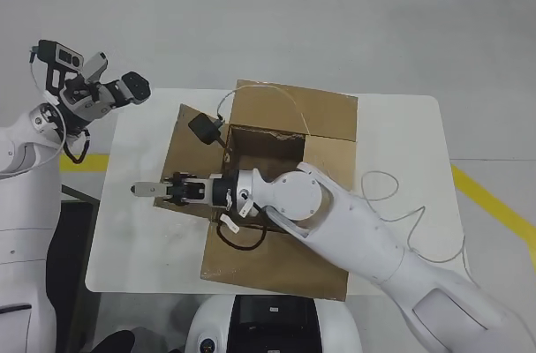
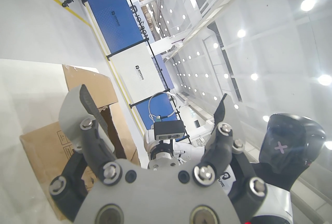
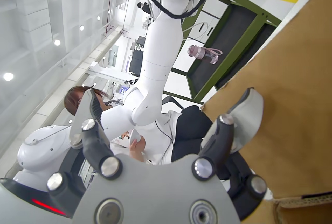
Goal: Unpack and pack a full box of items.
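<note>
the white table (image 1: 400, 123) carries the open cardboard box (image 1: 294, 110) at its middle, flaps spread. my right arm lies across the box's near half, and my right claw (image 1: 142, 188) hangs just past the box's left wall, over the left flap (image 1: 184, 154). it is spread wide and holds nothing. in the right wrist view one finger (image 3: 249, 103) lies over the flap's brown card, though i cannot tell if it touches, and the other stands in open air. my left claw (image 2: 153, 95) is also wide and empty, raised off the table's far left corner, well apart from the box. my right arm's black wrist camera sits over the far end of the left flap, its thin white cable (image 1: 290, 95) arching over the box's far side.

i judge the step is moving my empty claws through the air, with this flap already folded outward and the inside open. to do it well i should not bear down on the wall, and keep my wrist camera clear of the flap.
</note>
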